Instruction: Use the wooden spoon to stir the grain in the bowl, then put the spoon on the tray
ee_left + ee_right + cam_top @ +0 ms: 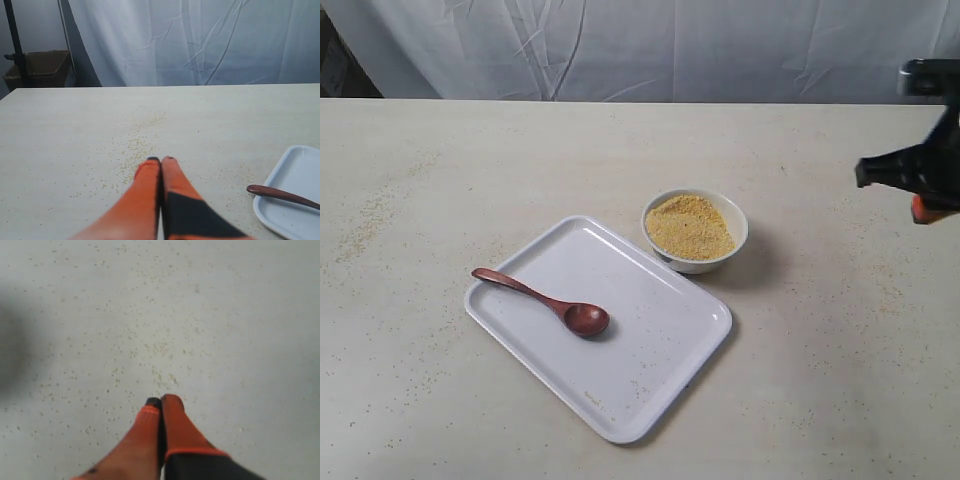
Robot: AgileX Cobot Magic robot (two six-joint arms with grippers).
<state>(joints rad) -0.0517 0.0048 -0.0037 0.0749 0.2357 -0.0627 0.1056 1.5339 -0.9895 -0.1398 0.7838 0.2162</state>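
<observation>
From the outside camera, the wooden spoon (545, 303) lies flat on the tray (650, 370). Its handle tip pokes a little over the rim. The bowl (732, 222) sits just beside the tray, full of grain (689, 226). The right arm (925, 165) hangs well away from both.

In the left wrist camera, the left gripper (161, 160) is pressed together and holds nothing. Loose grains (135, 145) dot the table (60, 115) near it.

In the right wrist camera, the right gripper (161, 401) is pressed together too, and it is empty, over bare table.

The spoon is where it should end up. I cannot tell if the grain got stirred. If it did, the job looks done. If not, all of it is left.
</observation>
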